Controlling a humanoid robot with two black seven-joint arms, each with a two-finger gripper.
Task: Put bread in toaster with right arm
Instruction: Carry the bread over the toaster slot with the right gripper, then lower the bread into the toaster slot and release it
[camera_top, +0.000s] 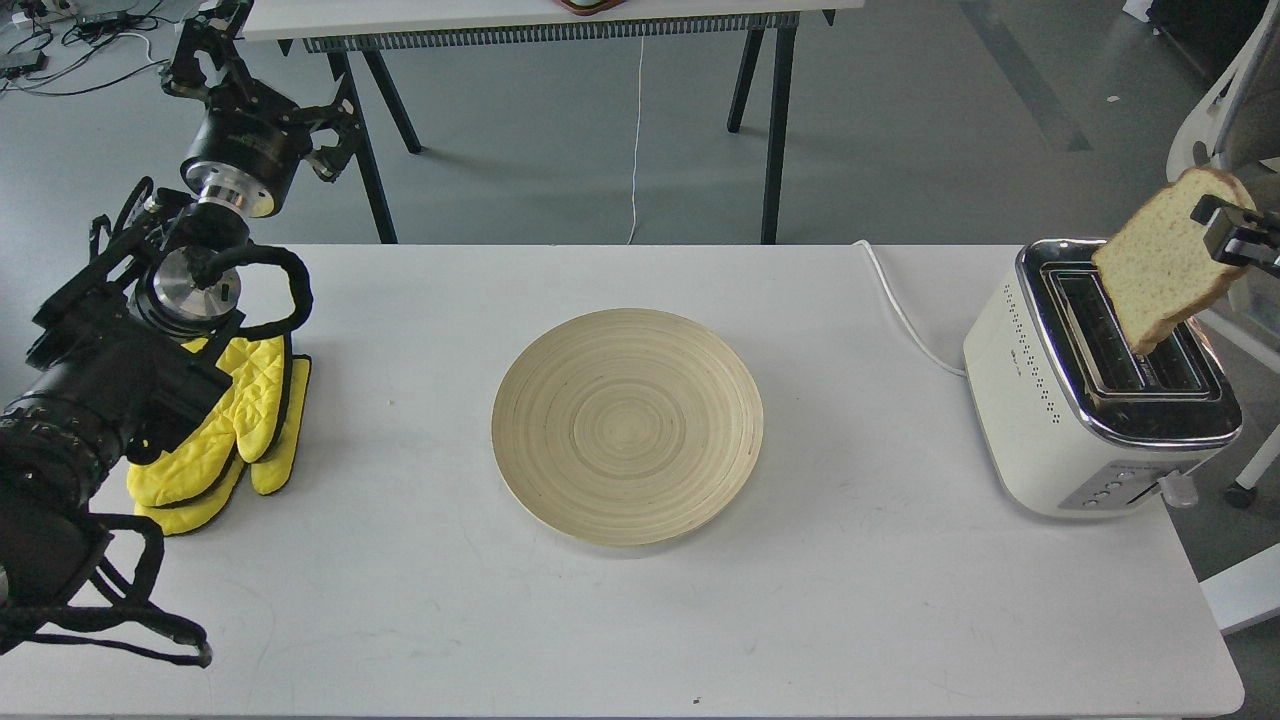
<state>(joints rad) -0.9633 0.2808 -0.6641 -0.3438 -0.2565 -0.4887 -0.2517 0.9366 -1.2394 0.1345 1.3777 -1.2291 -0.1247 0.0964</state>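
Note:
The bread (1165, 265), a pale slice with a brown crust, hangs tilted just above the toaster (1095, 385), its lower corner over the slots. My right gripper (1212, 222) is shut on the slice's upper right edge; only its fingers show at the right edge of the view, the rest of the arm is out of view. The cream-white toaster with a chrome top stands at the table's right end. My left gripper (205, 45) is raised at the far left, beyond the table's back edge; its fingers are spread wide open.
A round wooden plate (628, 438) lies bare in the table's middle. Yellow oven mitts (225, 430) lie at the left beside my left arm. The toaster's white cord (905, 315) runs off the back edge. A white chair (1225, 130) stands behind the toaster.

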